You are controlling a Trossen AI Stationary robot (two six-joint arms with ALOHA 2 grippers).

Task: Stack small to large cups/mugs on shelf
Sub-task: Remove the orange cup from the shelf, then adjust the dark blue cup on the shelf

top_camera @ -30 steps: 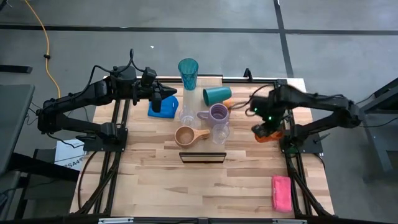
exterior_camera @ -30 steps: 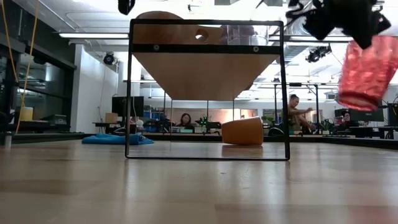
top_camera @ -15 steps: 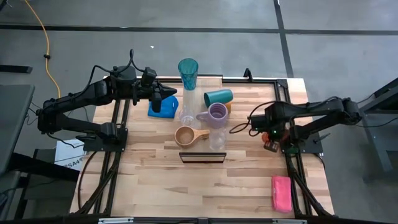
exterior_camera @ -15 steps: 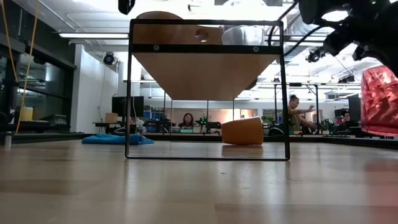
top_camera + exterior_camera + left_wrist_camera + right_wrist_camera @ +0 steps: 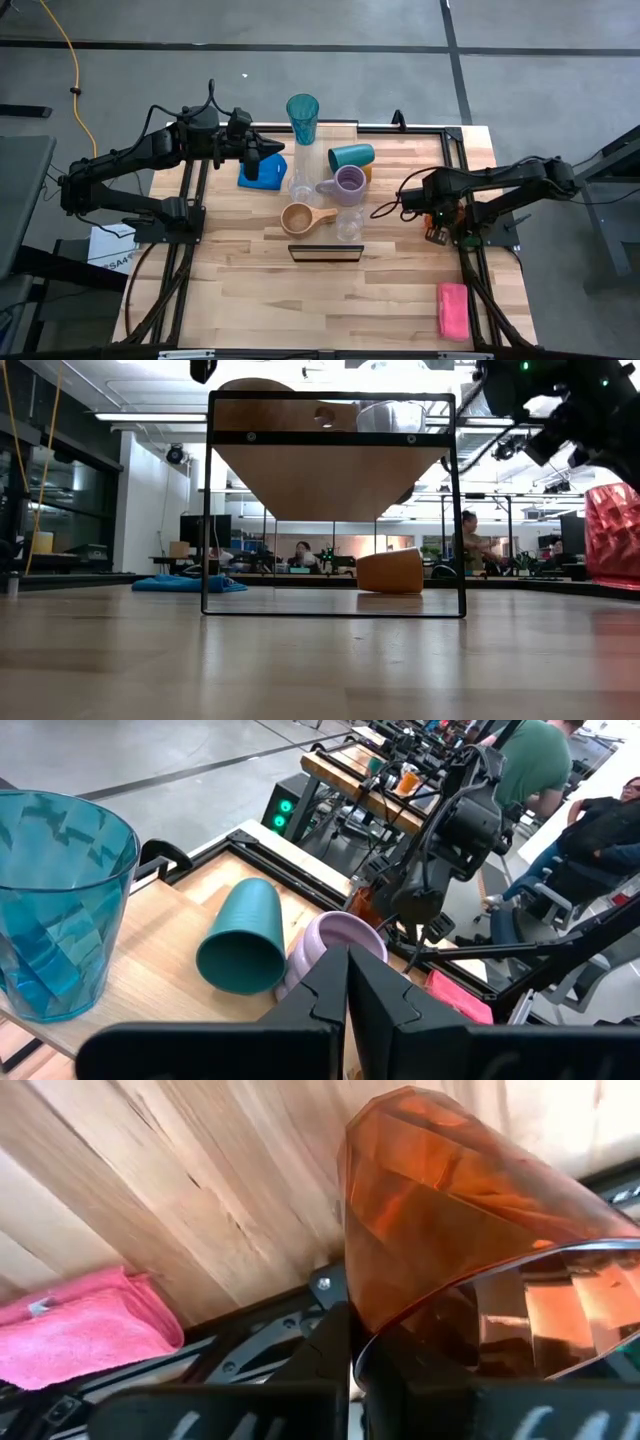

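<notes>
Right arm reaching in from the 3 o'clock edge of the tabletop (image 5: 400, 290), its forearm lying low and nearly level. Right gripper (image 5: 436, 228) sits beside the black rail at that edge, jaws pinching the rim of the red cup (image 5: 450, 1230); the low view shows the red cup's (image 5: 612, 538) base close to the tabletop surface. Just past the cup in the right wrist view lie the wood planks and the pink sponge (image 5: 80, 1330), which the high view places at the 5 o'clock corner (image 5: 452, 309).

Left arm folded along the 9 o'clock side, elbow outward, wrist pointing toward the centre. Left gripper (image 5: 262, 159) hangs over the blue cloth (image 5: 268, 176) at about 10 o'clock, jaws pressed together and empty, as the left wrist view (image 5: 347, 982) confirms.

Remaining vessels cluster near 12 o'clock: teal tumbler (image 5: 302, 118) upright, dark green cup (image 5: 351, 156) on its side, lavender mug (image 5: 350, 184) and tan mug (image 5: 300, 218) upright, clear glass (image 5: 350, 224) beside them. An orange cup (image 5: 390, 571) lies on its side beyond the shelf (image 5: 332, 455), which stands at the tabletop centre.
</notes>
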